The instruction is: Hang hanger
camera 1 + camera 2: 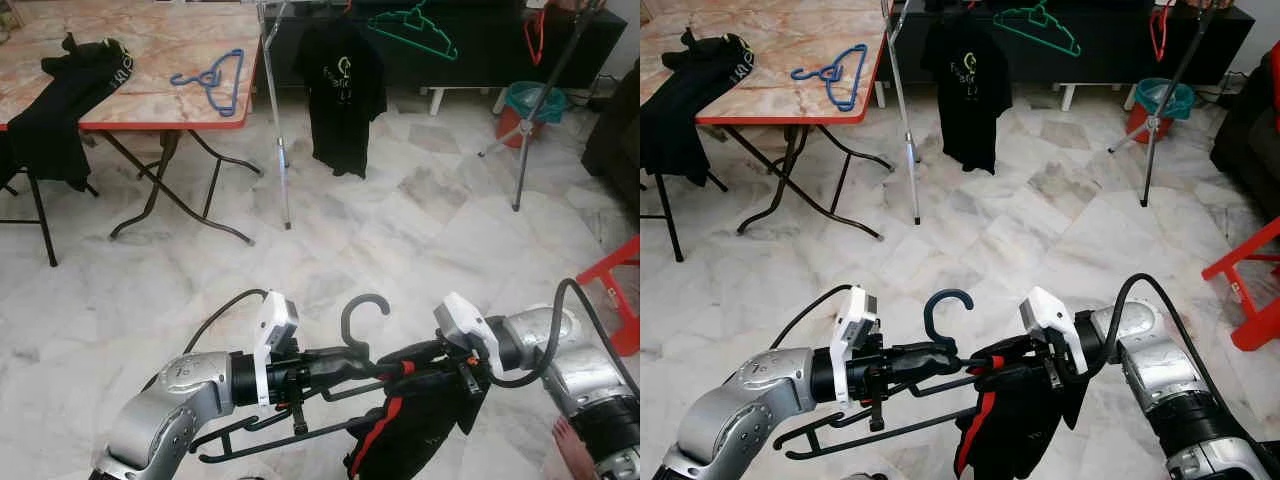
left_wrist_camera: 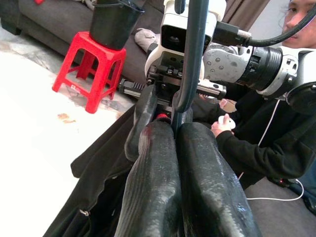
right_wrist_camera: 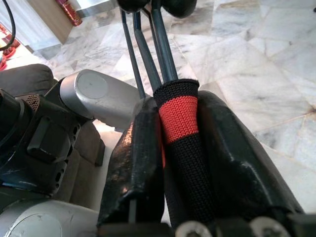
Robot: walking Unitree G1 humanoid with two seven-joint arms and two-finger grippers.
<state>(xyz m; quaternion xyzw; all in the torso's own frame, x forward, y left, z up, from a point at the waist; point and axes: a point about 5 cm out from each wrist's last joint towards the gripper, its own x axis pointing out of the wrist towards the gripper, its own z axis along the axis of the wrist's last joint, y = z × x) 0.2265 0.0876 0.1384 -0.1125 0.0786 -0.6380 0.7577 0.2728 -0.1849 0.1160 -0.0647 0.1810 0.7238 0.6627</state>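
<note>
A dark hanger (image 1: 362,308) with its hook pointing up is held low in front of me, and a black garment with red trim (image 1: 405,430) drapes from it. My left gripper (image 1: 352,368) is shut on the hanger's neck; in the left wrist view its fingers (image 2: 158,168) press against the hanger stem (image 2: 193,54). My right gripper (image 1: 402,362) is shut on the garment's black-and-red collar (image 3: 179,114), right beside the left one. The clothes rack (image 1: 278,120) stands far ahead across the floor.
On the rack hang a black T-shirt (image 1: 340,90), a green hanger (image 1: 415,25) and a red hanger (image 1: 535,35). A folding table (image 1: 150,110) at left bears a blue hanger (image 1: 212,78) and black clothing (image 1: 70,100). A red stool (image 1: 615,290) and a person's foot (image 1: 575,445) are at right.
</note>
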